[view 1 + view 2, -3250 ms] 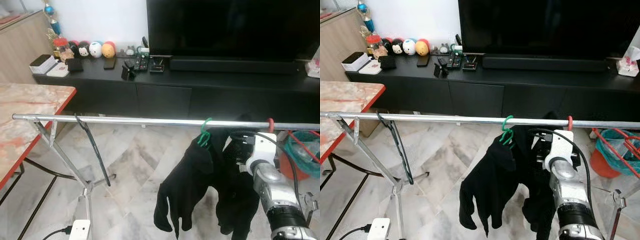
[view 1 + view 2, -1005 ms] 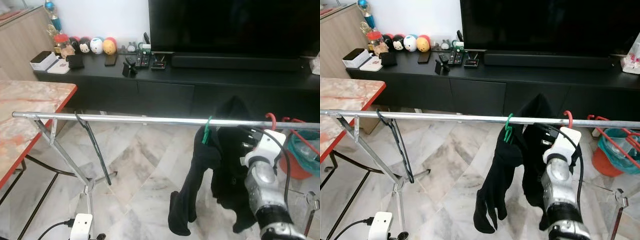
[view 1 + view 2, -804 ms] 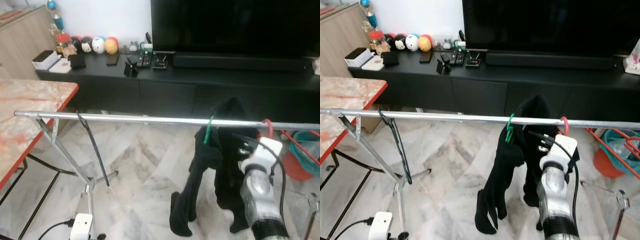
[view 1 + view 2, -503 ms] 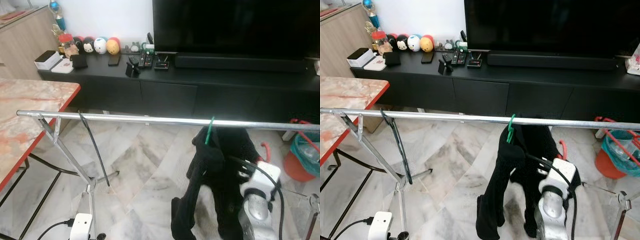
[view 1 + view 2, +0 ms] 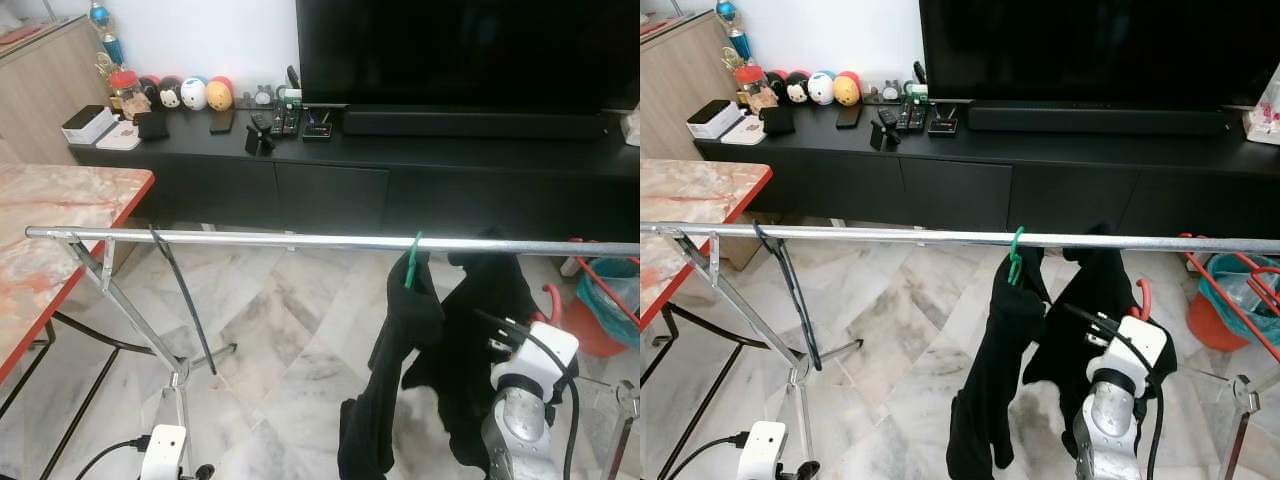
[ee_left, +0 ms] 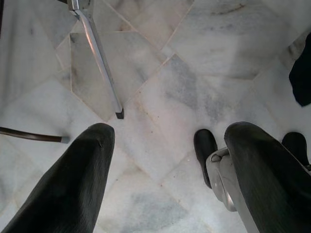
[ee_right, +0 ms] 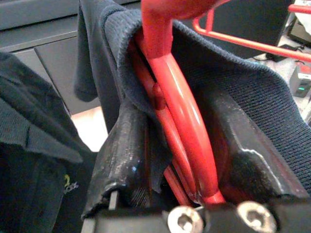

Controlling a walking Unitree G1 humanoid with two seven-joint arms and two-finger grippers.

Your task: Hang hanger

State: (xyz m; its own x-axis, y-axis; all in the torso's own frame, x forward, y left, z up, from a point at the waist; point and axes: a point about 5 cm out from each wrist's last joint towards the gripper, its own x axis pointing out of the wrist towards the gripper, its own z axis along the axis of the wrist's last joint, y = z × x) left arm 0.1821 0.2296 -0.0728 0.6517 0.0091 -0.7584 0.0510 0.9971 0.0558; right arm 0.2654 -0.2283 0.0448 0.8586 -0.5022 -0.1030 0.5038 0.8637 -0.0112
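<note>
A silver clothes rail (image 5: 250, 239) crosses the room in front of me. A green hanger (image 5: 411, 263) hooks over it and carries a black garment (image 5: 392, 370). Further left on the rail hangs a bare black hanger (image 5: 185, 305). My right arm (image 5: 522, 402) is low at the right, under the rail. The right gripper (image 7: 182, 155) is shut on a red hanger (image 7: 170, 107) draped with a dark knit garment (image 5: 480, 330). Its red hook (image 5: 1143, 297) sits below the rail, off it. My left gripper (image 6: 165, 145) hangs open over the marble floor.
A black TV console (image 5: 400, 180) with a large TV (image 5: 460, 55) stands behind the rail. A red-edged marble table (image 5: 50, 230) is at the left, and a red basket (image 5: 605, 300) at the right. The rack's leg (image 6: 97, 58) is on the floor.
The red hanger's hook was at rail height a second ago; now my right arm has moved and the hook and dark garment sit below the rail. The camera shifted slightly.
</note>
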